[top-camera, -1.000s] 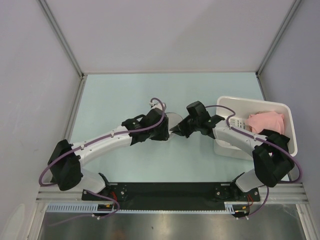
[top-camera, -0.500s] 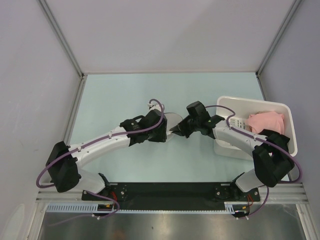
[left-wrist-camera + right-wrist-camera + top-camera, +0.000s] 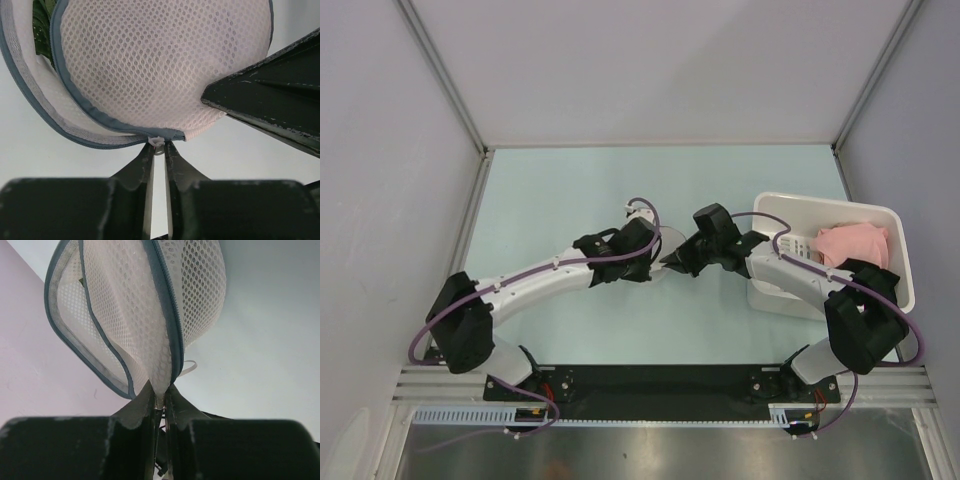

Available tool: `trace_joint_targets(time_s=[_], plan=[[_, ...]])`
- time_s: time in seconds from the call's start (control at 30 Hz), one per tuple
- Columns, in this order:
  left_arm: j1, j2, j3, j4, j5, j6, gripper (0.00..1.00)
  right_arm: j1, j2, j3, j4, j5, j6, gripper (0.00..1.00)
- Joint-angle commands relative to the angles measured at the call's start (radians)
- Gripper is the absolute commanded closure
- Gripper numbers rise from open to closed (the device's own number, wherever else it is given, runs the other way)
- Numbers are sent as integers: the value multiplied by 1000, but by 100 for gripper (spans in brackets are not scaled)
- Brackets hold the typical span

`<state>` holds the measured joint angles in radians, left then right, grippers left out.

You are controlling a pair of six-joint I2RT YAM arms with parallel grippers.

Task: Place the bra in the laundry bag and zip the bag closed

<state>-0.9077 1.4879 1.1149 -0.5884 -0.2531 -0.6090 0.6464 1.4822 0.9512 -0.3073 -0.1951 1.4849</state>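
Observation:
The laundry bag (image 3: 160, 65) is a round white mesh pouch with a blue-grey zipper rim, held up between both grippers at the table's middle (image 3: 670, 238). Its left side gapes open, and the dark olive bra (image 3: 42, 20) shows inside the gap. My left gripper (image 3: 158, 147) is shut on the small white zipper pull (image 3: 158, 142) at the bag's lower edge. My right gripper (image 3: 160, 397) is shut on the bag's mesh edge beside the zipper. In the top view the left gripper (image 3: 656, 270) and right gripper (image 3: 667, 260) meet tip to tip and hide most of the bag.
A white rectangular bin (image 3: 895, 225) stands at the right of the table with a pink garment (image 3: 855, 242) in it. The right arm reaches across the bin's near left corner. Grey enclosure walls stand on three sides.
My left arm has shifted to the right, its gripper closer against the right gripper, and less of the bag shows. The right arm has stayed still.

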Motion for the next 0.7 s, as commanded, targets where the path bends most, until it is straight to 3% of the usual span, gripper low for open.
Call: trace_joint_targets(time_s=[0.0,0.07,0.43,0.57,0.67], plan=[[22,-6,37,2,-51,31,92,2,-28,-3,-1,8,-12,100],[59,-17,17,-1,-35,44,100,1,-26,-3,-4,6,-35,100],[279,-198,-110,29,130,228,100,-56,-19,-19,10,-30,-228,100],[311,-236,-161,105,279,276,100,-94,15,27,59,-67,-388,100],[314,-248,-199,206,426,232,100,-97,81,139,50,-86,-550,100]])
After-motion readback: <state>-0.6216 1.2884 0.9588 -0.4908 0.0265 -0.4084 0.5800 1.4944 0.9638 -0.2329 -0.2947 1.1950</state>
